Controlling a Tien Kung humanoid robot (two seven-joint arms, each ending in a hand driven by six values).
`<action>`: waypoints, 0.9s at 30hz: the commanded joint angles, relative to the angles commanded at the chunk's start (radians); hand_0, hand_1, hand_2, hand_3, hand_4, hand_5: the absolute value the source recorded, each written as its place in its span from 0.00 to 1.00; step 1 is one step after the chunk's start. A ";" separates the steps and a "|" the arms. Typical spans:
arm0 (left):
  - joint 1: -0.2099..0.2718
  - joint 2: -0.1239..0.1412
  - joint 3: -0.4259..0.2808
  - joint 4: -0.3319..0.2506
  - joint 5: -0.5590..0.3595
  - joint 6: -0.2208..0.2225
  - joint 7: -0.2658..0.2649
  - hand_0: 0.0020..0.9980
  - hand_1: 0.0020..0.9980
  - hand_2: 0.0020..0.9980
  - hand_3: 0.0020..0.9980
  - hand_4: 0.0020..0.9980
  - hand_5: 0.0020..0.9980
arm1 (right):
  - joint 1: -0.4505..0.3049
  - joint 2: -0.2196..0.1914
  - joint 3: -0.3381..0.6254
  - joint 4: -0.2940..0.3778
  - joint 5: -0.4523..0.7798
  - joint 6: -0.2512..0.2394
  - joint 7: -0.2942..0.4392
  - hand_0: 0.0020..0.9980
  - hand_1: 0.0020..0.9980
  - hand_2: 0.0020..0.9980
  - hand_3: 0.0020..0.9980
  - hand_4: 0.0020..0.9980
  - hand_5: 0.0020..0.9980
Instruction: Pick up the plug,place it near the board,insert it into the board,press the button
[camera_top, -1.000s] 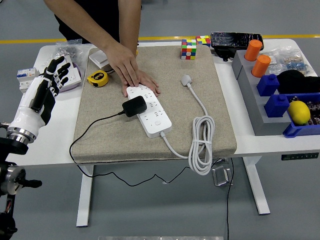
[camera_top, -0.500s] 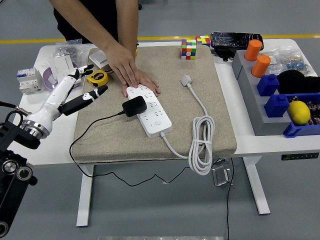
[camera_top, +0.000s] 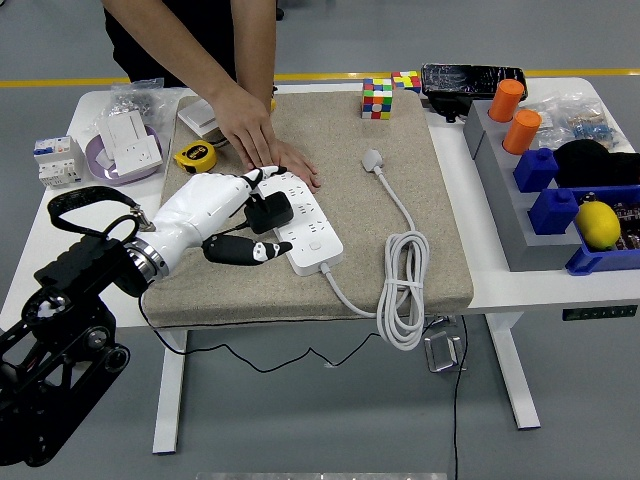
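Note:
A white power strip (camera_top: 312, 238) lies slantwise on a beige mat (camera_top: 440, 250). A black plug adapter (camera_top: 276, 211) sits on the strip's middle, and its black cable runs off to the left under my hand. My left hand (camera_top: 262, 214), white with black fingertips, reaches in from the left. Its fingers are spread around the adapter, the thumb (camera_top: 245, 250) in front and the other fingers behind it. I cannot see a closed grip. A person's hand (camera_top: 252, 135) presses flat on the strip's far end. My right arm is out of view.
The strip's own white plug (camera_top: 373, 159) and coiled cord (camera_top: 402, 295) lie on the mat to the right. A yellow tape measure (camera_top: 195, 155) and wall sockets (camera_top: 125, 140) are at the left, Rubik's cubes (camera_top: 377, 98) at the back. Bins with orange cylinders (camera_top: 506, 101) and a lemon (camera_top: 598, 225) stand at the right.
My left hand swung from the table's left edge to the right and down onto the mat, and its fingers now bracket the black adapter. The person's hand stayed on the strip.

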 joint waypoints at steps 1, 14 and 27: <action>-0.008 -0.001 0.010 0.010 0.005 0.002 0.000 0.22 0.12 0.23 0.90 0.52 0.08 | 0.000 0.000 -0.001 0.000 0.001 0.000 0.000 1.00 0.93 0.86 0.86 1.00 1.00; -0.114 -0.014 0.149 0.143 0.020 -0.022 0.016 0.14 0.03 0.15 0.90 0.59 0.00 | 0.002 -0.002 -0.014 0.000 0.003 0.000 -0.003 1.00 0.93 0.86 0.86 1.00 1.00; -0.206 -0.042 0.284 0.287 0.000 -0.031 0.007 0.13 0.02 0.15 0.90 0.64 0.00 | 0.014 -0.006 -0.020 0.000 0.003 -0.001 -0.006 1.00 0.93 0.86 0.86 1.00 1.00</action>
